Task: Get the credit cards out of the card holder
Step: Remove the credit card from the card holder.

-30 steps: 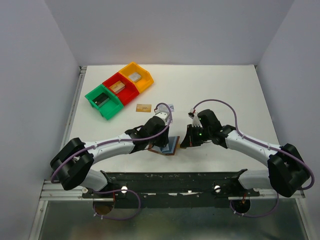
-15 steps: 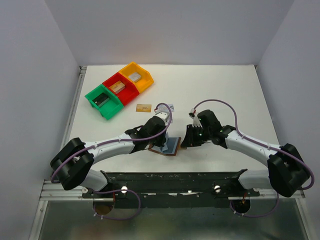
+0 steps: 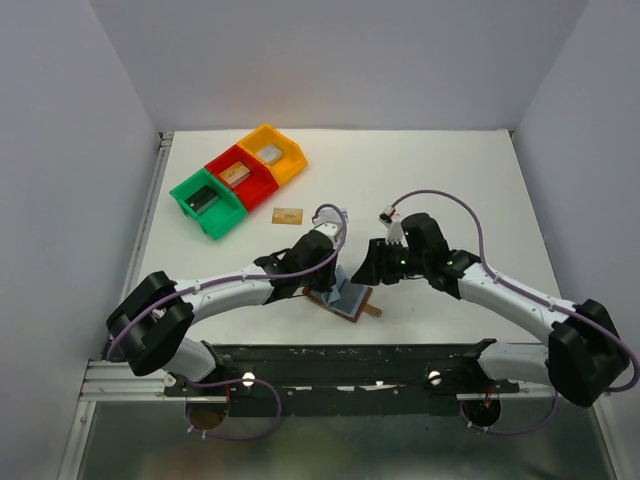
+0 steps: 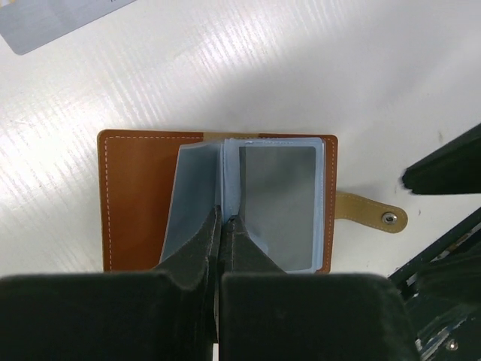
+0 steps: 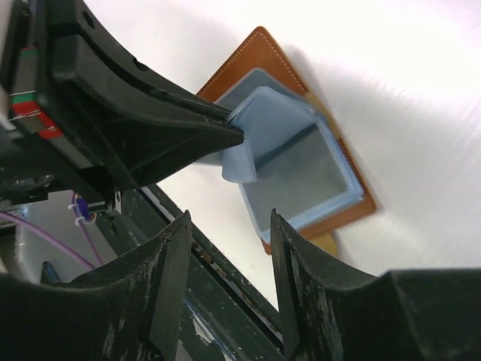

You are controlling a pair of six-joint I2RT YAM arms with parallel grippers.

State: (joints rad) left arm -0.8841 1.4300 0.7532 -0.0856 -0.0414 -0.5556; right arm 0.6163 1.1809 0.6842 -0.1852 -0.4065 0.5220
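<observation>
Left wrist view: the left pincer [image 4: 224, 218] has just clenched on a blue sleeve of the card holder [image 4: 143, 195], lying open mid-frame, while the right pincer [image 5: 229, 222] has released and backed off, a handover with the sleeve in view empty.

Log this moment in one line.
left tool shut on sleeve | right tool open, off holder | holder open on table | gold card out on table
</observation>
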